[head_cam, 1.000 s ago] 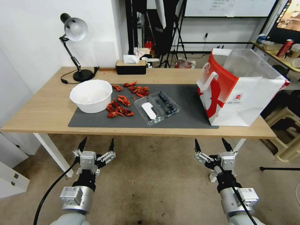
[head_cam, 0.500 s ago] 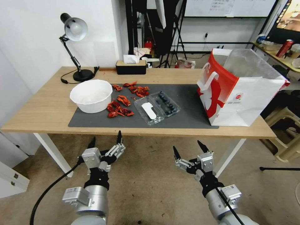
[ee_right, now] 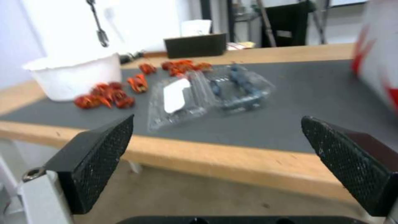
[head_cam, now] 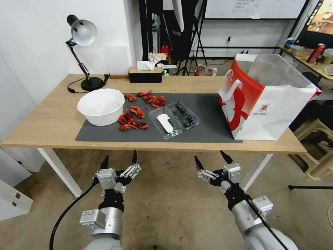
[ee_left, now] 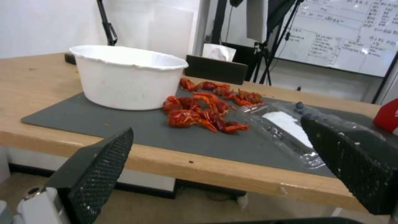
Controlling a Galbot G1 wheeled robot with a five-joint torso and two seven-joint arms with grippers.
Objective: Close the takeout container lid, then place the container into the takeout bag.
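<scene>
The takeout container [head_cam: 174,119] lies open on the grey mat, dark blueberries in its right half [ee_right: 240,87]. Its lid [head_cam: 164,123], with a white oblong label, lies flat to the left of that half [ee_right: 176,95] [ee_left: 288,123]. The takeout bag [head_cam: 267,100], white with a red side, stands open at the mat's right end [ee_right: 375,62]. My left gripper [head_cam: 119,159] [ee_left: 215,130] and right gripper [head_cam: 210,159] [ee_right: 217,121] both hover open and hold nothing. They are in front of the table's front edge, short of the container.
A white bowl [head_cam: 101,106] sits left on the mat [head_cam: 208,125], with red crayfish [head_cam: 133,119] scattered between it and the container. A desk lamp [head_cam: 83,52] and a tissue box [head_cam: 145,74] stand at the back. The wooden table edge [head_cam: 156,146] lies between the grippers and the mat.
Both arms have swung inward toward the middle, the left gripper to the right and the right gripper to the left. Both stay open. Nothing on the table has moved.
</scene>
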